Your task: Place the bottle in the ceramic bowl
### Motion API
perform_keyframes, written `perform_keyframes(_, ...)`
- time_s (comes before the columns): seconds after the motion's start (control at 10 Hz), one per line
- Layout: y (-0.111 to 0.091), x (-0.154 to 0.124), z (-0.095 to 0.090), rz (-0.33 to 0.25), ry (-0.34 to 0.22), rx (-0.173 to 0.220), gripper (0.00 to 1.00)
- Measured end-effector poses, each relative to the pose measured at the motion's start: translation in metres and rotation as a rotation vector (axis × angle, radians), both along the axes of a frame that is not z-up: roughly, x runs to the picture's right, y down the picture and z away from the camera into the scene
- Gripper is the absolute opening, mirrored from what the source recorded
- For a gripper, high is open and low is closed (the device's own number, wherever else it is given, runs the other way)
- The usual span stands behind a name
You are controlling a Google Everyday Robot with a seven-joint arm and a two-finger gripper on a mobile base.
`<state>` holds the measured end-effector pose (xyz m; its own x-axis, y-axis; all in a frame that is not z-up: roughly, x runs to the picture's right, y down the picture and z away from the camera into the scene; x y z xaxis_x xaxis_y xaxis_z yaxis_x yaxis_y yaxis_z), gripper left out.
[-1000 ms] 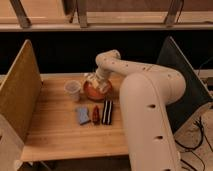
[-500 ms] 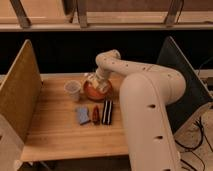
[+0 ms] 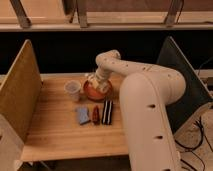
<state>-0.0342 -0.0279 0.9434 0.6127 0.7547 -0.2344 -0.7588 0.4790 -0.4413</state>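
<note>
Gripper (image 3: 96, 81) hangs right over the bowl (image 3: 95, 92), open and empty above the bowl's middle. Placing step, by my judgement; the release is done and next comes a straight lift. Cup (image 3: 72, 88) stands just beside.

Bowl (image 3: 93, 91) is a glossy reddish-orange, and the end effector (image 3: 97, 82) sitting right over it is cream-white like the rest of the arm (image 3: 145, 95). The cup (image 3: 72, 88) next to it is a milky see-through white. Table (image 3: 50, 127) is pale wood. In front there's a blue thing (image 3: 82, 115), a dark red one (image 3: 95, 114), and a black one with white stripes (image 3: 107, 111).
</note>
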Motion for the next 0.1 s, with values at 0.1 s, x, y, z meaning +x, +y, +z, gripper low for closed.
perform_keyframes(0.1, 0.0001, 0.0, 0.0001, 0.0, 0.0, 0.0, 0.8)
